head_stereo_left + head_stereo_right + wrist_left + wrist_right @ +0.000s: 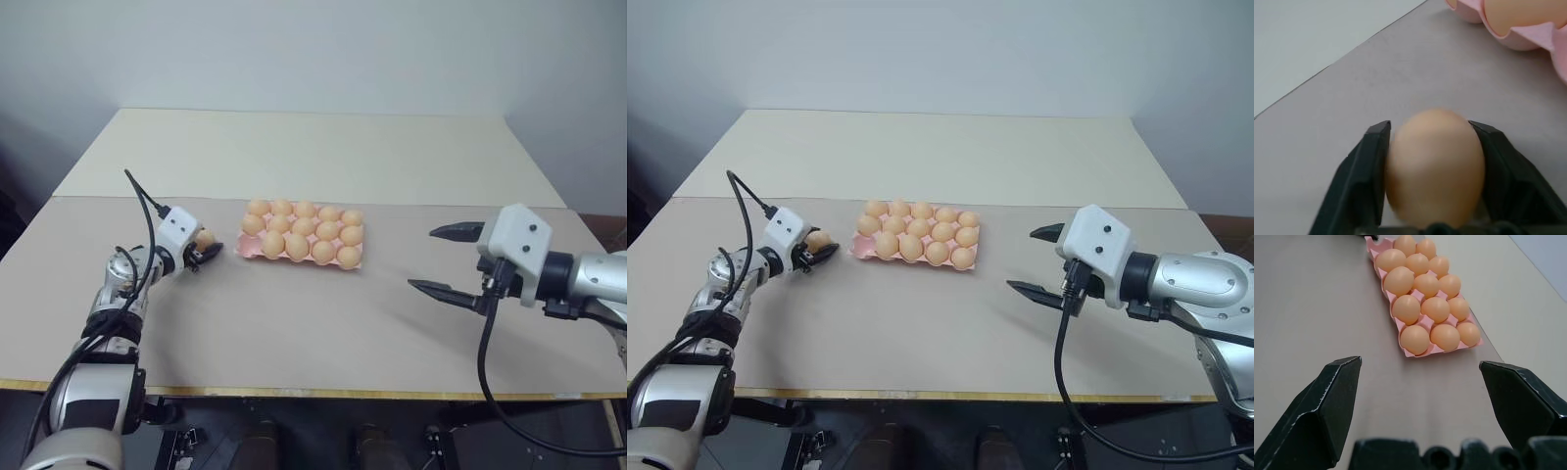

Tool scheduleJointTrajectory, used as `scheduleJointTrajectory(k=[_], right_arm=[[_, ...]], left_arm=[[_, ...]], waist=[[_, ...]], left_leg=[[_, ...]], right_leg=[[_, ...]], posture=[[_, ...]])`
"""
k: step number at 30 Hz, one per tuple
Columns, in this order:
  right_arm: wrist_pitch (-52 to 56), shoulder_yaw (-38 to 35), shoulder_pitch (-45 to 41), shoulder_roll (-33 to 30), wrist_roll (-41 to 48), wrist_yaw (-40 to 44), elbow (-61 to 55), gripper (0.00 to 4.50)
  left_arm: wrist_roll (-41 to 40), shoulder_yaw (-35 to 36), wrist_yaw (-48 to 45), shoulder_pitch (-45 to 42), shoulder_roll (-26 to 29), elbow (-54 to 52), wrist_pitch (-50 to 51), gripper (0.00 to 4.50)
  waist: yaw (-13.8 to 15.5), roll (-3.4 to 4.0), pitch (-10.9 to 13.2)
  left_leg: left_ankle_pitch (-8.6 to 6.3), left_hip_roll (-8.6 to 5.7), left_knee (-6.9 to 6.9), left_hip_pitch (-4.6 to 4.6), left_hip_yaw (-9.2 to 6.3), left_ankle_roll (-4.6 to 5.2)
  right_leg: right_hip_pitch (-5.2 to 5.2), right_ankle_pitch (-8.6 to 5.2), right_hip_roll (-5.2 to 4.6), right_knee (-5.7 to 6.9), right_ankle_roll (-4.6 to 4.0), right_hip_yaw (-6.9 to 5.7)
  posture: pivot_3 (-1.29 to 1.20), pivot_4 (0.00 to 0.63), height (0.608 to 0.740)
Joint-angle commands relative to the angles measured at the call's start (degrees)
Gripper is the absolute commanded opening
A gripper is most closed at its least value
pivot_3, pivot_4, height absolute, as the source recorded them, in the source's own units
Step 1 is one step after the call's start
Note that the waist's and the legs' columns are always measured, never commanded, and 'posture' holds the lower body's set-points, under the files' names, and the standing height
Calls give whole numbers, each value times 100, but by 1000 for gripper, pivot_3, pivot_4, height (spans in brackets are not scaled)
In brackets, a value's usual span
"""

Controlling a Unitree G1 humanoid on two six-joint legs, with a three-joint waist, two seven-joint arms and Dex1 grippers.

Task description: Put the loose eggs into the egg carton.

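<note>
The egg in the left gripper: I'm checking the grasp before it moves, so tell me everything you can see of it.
The egg is smooth, matte, tan-orange, oval and looks unbroken. It sits clamped between the two black fingers of the left gripper, one on each side, with its rounded end poking past the tips. It is over the beige table, just off the pink egg carton's left end; whether it rests on the table I cannot tell.

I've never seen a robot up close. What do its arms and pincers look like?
Each arm is silver and black metal, ending in a white boxy wrist block. The left pincer and right pincer have two pointed black fingers each. A black cable loops along each arm.
</note>
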Motion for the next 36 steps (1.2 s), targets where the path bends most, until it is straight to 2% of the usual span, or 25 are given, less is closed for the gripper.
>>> scheduleJointTrajectory(k=[1,8,12,20,27,32,36], right_arm=[[-48,-183,-43,-107,-24,-56,-29,4500],[-115,-89,-77,-88,-147,-146,15,4500],[-98,-81,-67,-50,-190,-197,-17,4500],[-108,-30,-18,6,-255,-297,-27,4500],[-126,45,-32,46,-304,-399,-38,4500],[-98,-22,34,52,-320,-456,-105,4500],[-24,-146,102,20,-282,-492,-195,4500]], left_arm=[[37,-2,-62,-100,32,57,-187,2513],[193,-45,26,85,113,-90,-340,2513],[-185,312,70,247,141,-750,-268,2513],[-510,534,-21,569,146,-1949,-92,2513],[-1012,470,-354,733,-191,-2854,140,2513],[-961,236,-426,668,-571,-2757,180,2513],[-862,121,-449,636,-642,-2676,143,2513]], waist=[[0,0,0],[-1,0,0],[-8,0,0],[0,0,0],[7,0,0],[8,0,0],[4,0,0]], left_leg=[[0,0,0,0,0,0],[0,0,0,2,0,0],[0,2,0,0,1,0],[1,0,1,-9,2,-1],[1,0,5,-8,1,-2],[1,1,4,-7,1,-1],[1,-1,5,-9,2,-1]], right_leg=[[0,0,0,0,0,0],[1,0,0,1,0,0],[-2,0,0,1,0,2],[-11,1,-3,4,1,4],[-9,1,-2,5,1,5],[-9,1,1,5,2,5],[-10,1,1,4,2,6]], posture=[[0,150,740],[0,150,740],[0,150,740],[0,150,740],[0,150,740],[0,150,740],[0,150,740]])
